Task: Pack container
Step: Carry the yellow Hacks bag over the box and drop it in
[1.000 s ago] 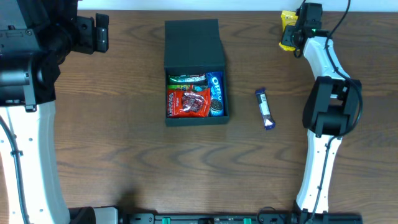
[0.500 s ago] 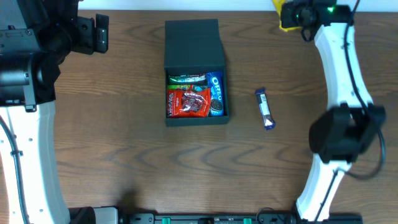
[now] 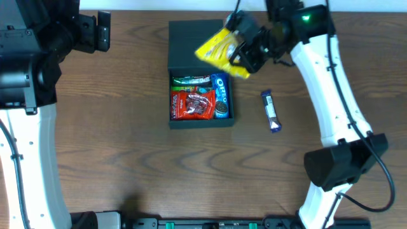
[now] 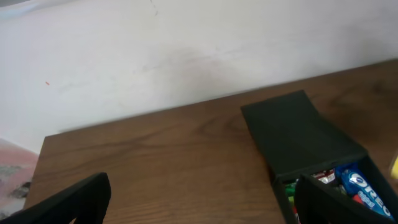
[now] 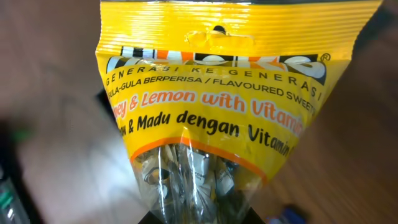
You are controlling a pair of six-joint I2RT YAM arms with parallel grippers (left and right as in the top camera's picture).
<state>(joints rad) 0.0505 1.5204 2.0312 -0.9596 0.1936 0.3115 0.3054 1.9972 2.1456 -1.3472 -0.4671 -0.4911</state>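
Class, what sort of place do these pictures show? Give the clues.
Probably a robotics lab or test bench: a left arm and right arm flank a wooden table by a white wall; the right tool holds a yellow sweets bag over a charcoal container of snacks.

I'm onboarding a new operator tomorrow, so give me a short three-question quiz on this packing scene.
1. True or false: the right gripper is shut on the yellow plastic bag of honey-lemon sweets.
2. Which snack lies on the brown wooden table, outside the dark charcoal cardboard container? A) red packet B) blue Oreo packet C) blue wrapped bar D) green packet
3. Fill in: the left gripper has its jaws ____.

Key: 1 true; 2 C; 3 open.
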